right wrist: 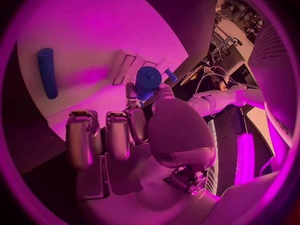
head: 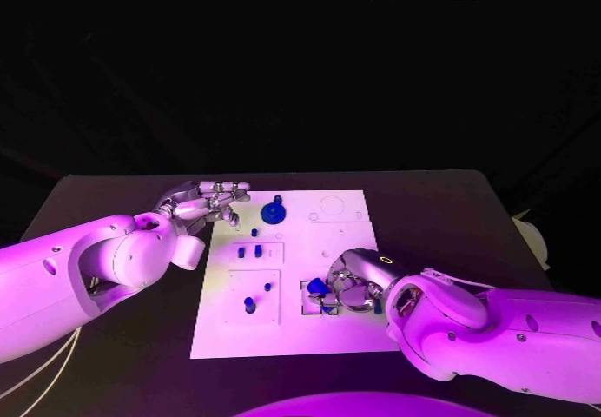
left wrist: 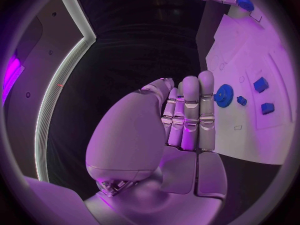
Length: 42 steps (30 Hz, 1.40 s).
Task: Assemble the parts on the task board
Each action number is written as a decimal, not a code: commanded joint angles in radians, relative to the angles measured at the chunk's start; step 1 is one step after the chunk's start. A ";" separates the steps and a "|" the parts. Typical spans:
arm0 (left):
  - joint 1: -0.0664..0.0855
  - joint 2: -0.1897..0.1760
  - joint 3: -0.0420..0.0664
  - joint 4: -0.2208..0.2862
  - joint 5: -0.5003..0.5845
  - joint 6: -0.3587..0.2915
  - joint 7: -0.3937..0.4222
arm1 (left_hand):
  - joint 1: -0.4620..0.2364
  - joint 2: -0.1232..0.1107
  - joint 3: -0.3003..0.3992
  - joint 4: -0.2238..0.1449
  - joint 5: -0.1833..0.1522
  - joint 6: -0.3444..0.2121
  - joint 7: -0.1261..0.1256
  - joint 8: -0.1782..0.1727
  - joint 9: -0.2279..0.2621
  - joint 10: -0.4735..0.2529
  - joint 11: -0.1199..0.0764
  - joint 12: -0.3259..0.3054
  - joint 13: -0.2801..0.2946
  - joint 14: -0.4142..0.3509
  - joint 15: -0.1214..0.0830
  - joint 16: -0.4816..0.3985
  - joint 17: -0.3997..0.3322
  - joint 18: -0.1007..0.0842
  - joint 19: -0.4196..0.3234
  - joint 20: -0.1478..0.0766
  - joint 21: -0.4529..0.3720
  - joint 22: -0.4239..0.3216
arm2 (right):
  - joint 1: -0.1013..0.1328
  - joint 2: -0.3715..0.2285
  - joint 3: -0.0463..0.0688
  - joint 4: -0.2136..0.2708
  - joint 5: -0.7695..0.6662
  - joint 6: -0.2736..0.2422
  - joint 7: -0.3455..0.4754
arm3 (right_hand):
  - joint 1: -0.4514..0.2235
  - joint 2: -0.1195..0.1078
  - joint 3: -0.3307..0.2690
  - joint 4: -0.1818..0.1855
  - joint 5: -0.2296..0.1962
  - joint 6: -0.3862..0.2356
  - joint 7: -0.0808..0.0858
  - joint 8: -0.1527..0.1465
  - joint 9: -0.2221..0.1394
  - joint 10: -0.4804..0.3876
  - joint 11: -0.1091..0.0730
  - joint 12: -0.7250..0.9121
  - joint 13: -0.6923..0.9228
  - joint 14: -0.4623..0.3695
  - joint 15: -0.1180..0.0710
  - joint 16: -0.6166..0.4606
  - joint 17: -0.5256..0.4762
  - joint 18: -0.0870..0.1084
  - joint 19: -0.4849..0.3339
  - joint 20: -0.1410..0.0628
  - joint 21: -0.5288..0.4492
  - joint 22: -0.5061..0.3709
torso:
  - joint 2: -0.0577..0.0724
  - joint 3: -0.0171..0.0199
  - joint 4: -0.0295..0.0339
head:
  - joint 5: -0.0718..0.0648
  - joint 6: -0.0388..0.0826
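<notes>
The white task board (head: 338,334) lies in the middle of the black table. My right hand (head: 354,282) is low over the board's near right part and pinches a round blue part (head: 318,286) between thumb and finger; the right wrist view shows that part (right wrist: 148,81) at the fingertips. A long blue peg (right wrist: 47,72) lies flat on the board beyond it. My left hand (head: 201,205) hovers at the board's far left corner, holding nothing, its fingers (left wrist: 190,115) straight and side by side. A blue gear (head: 274,211) sits on the board just right of it.
Two small blue blocks (head: 251,252) stand in a recess at the board's left, a small blue stud (head: 254,232) lies above them, and another blue piece (head: 249,304) sits in the near left recess. Bare black table surrounds the board.
</notes>
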 commanded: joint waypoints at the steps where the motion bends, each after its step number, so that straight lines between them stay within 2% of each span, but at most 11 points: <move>1: 0.000 0.002 0.001 0.004 0.004 0.020 0.005 | 0.007 0.011 0.003 -0.006 0.003 0.000 0.005 0.005 -0.002 -0.006 -0.001 0.007 0.002 -0.008 -0.002 0.005 -0.002 0.019 -0.002 0.001 -0.004 -0.001 | -0.001 0.017 0.000 -0.018 0.047 0.054 0.000 | -0.011 0.003 -0.007 0.001 -0.009 0.034 -0.024 0.007 0.003 0.011 0.000 0.010 0.040 0.085 -0.007 0.005 0.162 -0.020 0.076 -0.009 0.008 0.243 | -0.001 -0.0003 -0.0016 | 0.001 0.000; 4: 0.000 0.003 0.001 0.005 0.004 0.021 0.006 | 0.007 0.011 0.003 -0.006 0.003 0.000 0.005 0.005 -0.002 -0.006 -0.001 0.007 0.002 -0.008 -0.002 0.005 -0.002 0.019 -0.002 0.001 -0.004 -0.001 | -0.003 0.028 0.000 -0.028 0.056 0.056 0.000 | -0.013 0.005 -0.009 0.000 -0.011 0.035 -0.025 0.009 0.005 0.014 -0.001 0.014 0.043 0.086 -0.008 0.007 0.165 -0.020 0.077 -0.009 0.010 0.244 | 0.000 0.0003 0.0014 | 0.002 0.002; 10: 0.000 0.002 0.001 0.006 0.004 0.022 0.005 | 0.007 0.011 0.003 -0.006 0.003 -0.001 0.005 0.005 -0.002 -0.007 0.000 0.008 0.002 -0.009 -0.002 0.005 -0.002 0.019 -0.002 0.001 -0.004 -0.001 | -0.004 0.039 0.000 -0.041 0.052 0.050 -0.003 | -0.026 0.008 -0.017 0.001 -0.023 0.036 -0.027 0.014 0.009 0.016 -0.003 0.016 0.048 0.086 -0.010 0.008 0.165 -0.020 0.078 -0.011 0.012 0.244 | -0.001 -0.0006 0.0003 | 0.003 0.003; 17: 0.000 0.001 0.001 0.007 0.004 0.023 0.002 | 0.007 0.011 0.003 -0.006 0.003 -0.001 0.005 0.005 -0.002 -0.007 0.000 0.008 0.002 -0.009 -0.002 0.005 -0.002 0.019 -0.003 0.001 -0.005 -0.002 | -0.004 0.050 0.001 -0.053 0.039 0.038 -0.004 | -0.085 0.010 -0.051 0.000 -0.182 0.029 -0.026 0.029 0.023 0.016 -0.002 0.011 0.050 0.086 -0.010 0.008 0.165 -0.020 0.077 -0.013 0.011 0.244 | 0.000 0.0000 0.0017 | 0.004 0.005; 19: 0.000 0.000 0.001 0.007 0.004 0.023 0.002 | 0.007 0.011 0.003 -0.006 0.003 -0.001 0.005 0.005 -0.002 -0.007 0.000 0.008 0.002 -0.009 -0.002 0.005 -0.002 0.019 -0.003 0.001 -0.005 -0.002 | -0.004 0.053 0.001 -0.054 0.038 0.037 -0.003 | -0.119 -0.011 -0.059 0.002 -0.264 0.026 -0.026 0.033 0.028 0.015 -0.001 0.010 0.051 0.085 -0.009 0.007 0.165 -0.020 0.076 -0.012 0.010 0.243 | 0.000 -0.0002 0.0002 | 0.004 0.006; 21: 0.000 -0.001 0.001 0.007 0.004 0.023 0.001 | 0.007 0.011 0.003 -0.006 0.003 -0.001 0.005 0.005 -0.002 -0.007 0.000 0.008 0.002 -0.009 -0.002 0.005 -0.003 0.019 -0.003 0.001 -0.005 -0.002 | -0.004 0.054 0.001 -0.055 0.033 0.035 -0.002 | -0.168 -0.059 -0.038 0.004 -0.328 0.022 -0.023 0.038 0.033 0.014 -0.002 0.006 0.051 0.085 -0.008 0.007 0.165 -0.019 0.075 -0.012 0.008 0.243 | 0.000 0.0000 0.0001 | 0.005 0.006; 23: 0.000 -0.002 0.001 0.007 0.004 0.023 0.001 | 0.007 0.011 0.003 -0.006 0.003 -0.001 0.005 0.005 -0.002 -0.007 0.000 0.008 0.002 -0.009 -0.002 0.005 -0.003 0.019 -0.003 0.001 -0.005 -0.002 | -0.004 0.055 0.001 -0.055 0.026 0.033 -0.002 | -0.206 -0.103 -0.012 0.005 -0.369 0.018 -0.024 0.040 0.036 0.013 0.000 0.003 0.051 0.085 -0.008 0.006 0.163 -0.019 0.074 -0.011 0.006 0.242 | 0.000 0.0000 0.0007 | 0.006 0.006; 26: 0.000 -0.003 0.001 0.007 0.004 0.023 0.000 | 0.007 0.011 0.003 -0.006 0.003 -0.001 0.005 0.005 -0.002 -0.007 0.000 0.008 0.002 -0.009 -0.002 0.005 -0.003 0.019 -0.003 0.001 -0.005 -0.002 | -0.004 0.053 0.001 -0.054 0.017 0.029 -0.002 | -0.239 -0.131 0.006 0.006 -0.400 0.014 -0.023 0.043 0.039 0.011 0.001 -0.002 0.049 0.084 -0.007 0.005 0.161 -0.018 0.072 -0.010 0.002 0.241 | -0.001 -0.0001 0.0011 | 0.004 0.005; 33: 0.000 -0.005 0.001 0.007 0.004 0.022 -0.001 | 0.007 0.011 0.003 -0.006 0.003 -0.001 0.005 0.005 -0.002 -0.007 0.000 0.008 0.002 -0.009 -0.002 0.005 -0.003 0.019 -0.003 0.001 -0.005 -0.002 | -0.004 0.040 0.001 -0.041 -0.006 0.021 -0.002 | -0.250 -0.135 0.018 0.005 -0.408 0.010 -0.022 0.045 0.042 0.008 0.002 -0.009 0.045 0.084 -0.007 0.003 0.158 -0.017 0.071 -0.010 -0.001 0.240 | -0.001 0.0000 0.0007 | 0.003 0.006; 39: 0.000 -0.006 0.001 0.008 0.004 0.022 -0.003 | 0.008 0.011 0.003 -0.007 0.002 -0.001 0.005 0.005 -0.002 -0.008 0.000 0.009 0.002 -0.009 -0.002 0.005 -0.003 0.019 -0.003 0.001 -0.006 -0.003 | -0.004 0.023 0.001 -0.020 -0.020 0.028 0.005 | -0.230 -0.126 0.033 0.004 -0.365 0.006 -0.021 0.047 0.044 0.006 0.002 -0.015 0.043 0.084 -0.006 0.004 0.160 -0.018 0.071 -0.009 0.001 0.240 | -0.001 -0.0001 0.0013 | 0.007 0.008; 42: 0.000 -0.007 0.001 0.008 0.004 0.022 -0.003 | 0.008 0.011 0.003 -0.007 0.002 -0.001 0.005 0.005 -0.002 -0.008 0.000 0.009 0.002 -0.009 -0.002 0.005 -0.003 0.019 -0.003 0.001 -0.006 -0.003 | -0.004 0.008 0.002 0.000 -0.024 0.033 0.008 | -0.177 -0.096 0.055 0.002 -0.310 0.006 -0.023 0.050 0.047 0.009 0.001 -0.012 0.048 0.084 -0.006 0.005 0.161 -0.018 0.072 -0.009 0.003 0.241 | 0.000 0.0003 0.0023 | 0.008 0.008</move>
